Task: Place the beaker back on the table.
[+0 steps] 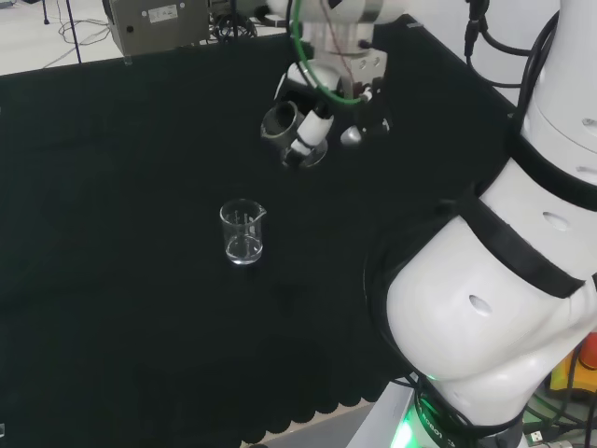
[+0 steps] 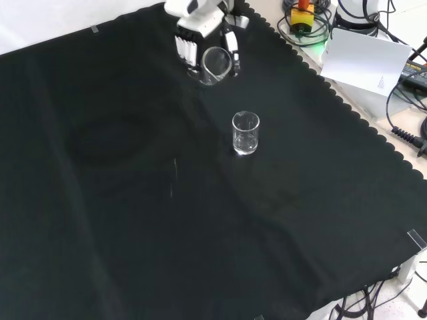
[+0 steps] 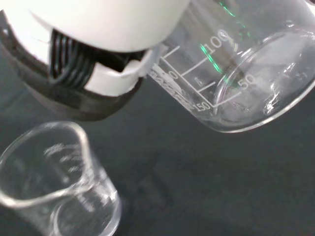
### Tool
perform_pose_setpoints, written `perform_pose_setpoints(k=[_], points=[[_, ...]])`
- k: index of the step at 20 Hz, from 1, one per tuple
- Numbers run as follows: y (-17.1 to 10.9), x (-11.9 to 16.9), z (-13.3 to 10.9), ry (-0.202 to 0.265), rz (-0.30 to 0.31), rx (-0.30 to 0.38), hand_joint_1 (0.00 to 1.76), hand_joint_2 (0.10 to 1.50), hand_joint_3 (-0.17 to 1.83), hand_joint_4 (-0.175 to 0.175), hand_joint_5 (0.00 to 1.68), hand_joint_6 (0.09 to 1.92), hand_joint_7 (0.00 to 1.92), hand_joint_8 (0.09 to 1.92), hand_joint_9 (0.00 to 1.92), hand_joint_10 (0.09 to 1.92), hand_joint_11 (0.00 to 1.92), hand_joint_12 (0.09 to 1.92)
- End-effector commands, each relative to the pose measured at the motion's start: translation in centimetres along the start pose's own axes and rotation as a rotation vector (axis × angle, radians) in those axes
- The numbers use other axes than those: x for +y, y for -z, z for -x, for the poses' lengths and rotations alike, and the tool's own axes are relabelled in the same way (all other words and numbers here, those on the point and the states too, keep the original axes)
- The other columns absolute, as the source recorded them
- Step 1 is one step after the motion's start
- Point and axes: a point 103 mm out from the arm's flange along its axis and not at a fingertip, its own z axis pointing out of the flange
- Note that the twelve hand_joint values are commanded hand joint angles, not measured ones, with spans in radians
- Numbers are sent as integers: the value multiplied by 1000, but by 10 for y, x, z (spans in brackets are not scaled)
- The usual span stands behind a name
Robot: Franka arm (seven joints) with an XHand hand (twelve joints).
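I have the beaker point(image 2: 215, 65) in my hand point(image 2: 193, 33), fingers curled round its wall, and I carry it tilted above the black cloth of the desk point(image 2: 120, 200). In the front view it hangs at about eleven o'clock from the second beaker point(image 2: 245, 133), which stands upright on the cloth, near but clear of mine.

To set it down well, I judge I must first bring it upright — base down, mouth up — before I lower it, so the flat bottom meets the cloth all at once rather than on one edge. I should pick a bare patch well apart from the standing beaker, since clear glass is easy to knock. I should let go only once the base rests flat, then lift straight away.

As it hangs, its long axis lies well off vertical. In the front view the mouth faces toward roughly five o'clock, up and toward the camera; in the wrist view the round base point(image 3: 266, 83) swings out past my palm.
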Motion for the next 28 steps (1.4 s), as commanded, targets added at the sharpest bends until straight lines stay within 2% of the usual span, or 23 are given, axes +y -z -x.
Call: perform_pose_setpoints(k=[1,6,10,19,28], points=[[-65,59,49,41,57,228,1445,533,743,-175,1318,531,1474,441,1640,87,1286,629],[-76,79,67,45,70,283,1445,535,741,-175,1316,535,1470,448,1639,87,1283,631],[-83,89,77,67,77,316,1444,537,738,-175,1315,541,1468,452,1635,87,1274,630],[-99,109,86,95,92,413,1441,557,717,-175,1296,596,1438,509,1613,87,1244,645],[-112,122,92,102,75,444,1437,583,682,-175,1289,635,1426,522,1578,87,1196,678]])
